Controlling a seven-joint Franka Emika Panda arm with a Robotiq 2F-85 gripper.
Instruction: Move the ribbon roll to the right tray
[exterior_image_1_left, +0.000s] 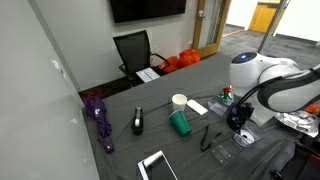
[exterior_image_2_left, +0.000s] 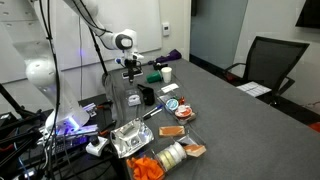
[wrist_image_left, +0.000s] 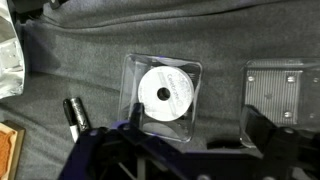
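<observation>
Indoors, a grey table (exterior_image_1_left: 205, 80) is carrying a scatter of objects while a white arm (exterior_image_1_left: 268, 85) is bending down over one end of it. In both exterior views the arm is pointing its gripper (exterior_image_1_left: 238, 122) (exterior_image_2_left: 131, 80) straight down at the tabletop.

In the wrist view, two clear trays are lying side by side with a strip of table showing between them. The left tray (wrist_image_left: 135, 72) is holding the roll (wrist_image_left: 165, 93), and the right tray (wrist_image_left: 283, 90) is sitting apart from it. The roll is lying flat with its hollow centre facing up, roughly in the middle of the left tray.

At the bottom of that view, the gripper (wrist_image_left: 195, 128) is hanging over the near edge of the left tray. Its dark fingers (wrist_image_left: 128, 125) are standing wide apart, gripping nothing and not touching the roll.

Farther along the table, a green cup (exterior_image_1_left: 180, 124) is lying on its side just beside a white cup (exterior_image_1_left: 179, 101). Two markers are lying on the cloth to the left of the roll's tray.
</observation>
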